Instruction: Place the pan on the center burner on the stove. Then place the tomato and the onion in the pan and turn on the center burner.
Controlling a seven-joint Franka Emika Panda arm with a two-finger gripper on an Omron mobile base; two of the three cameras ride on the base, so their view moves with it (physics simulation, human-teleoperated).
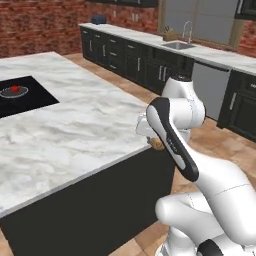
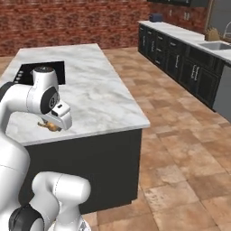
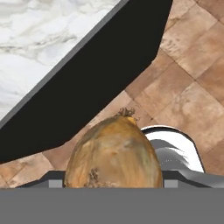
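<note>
Near the middle of the stove, one small round pan (image 1: 13, 92) sits on the flat black glass with one glossy red tomato (image 1: 15, 88) inside it. Right of the stove runs the white marble counter (image 1: 80, 130), smooth and veined, with dark sides. Past its near right edge, well away from the stove, the hand (image 1: 156, 143) is clamped around one tan onion (image 3: 113, 155), egg-shaped with streaky papery skin, hanging off the counter's corner over the brown tiled floor (image 3: 188, 65).
</note>
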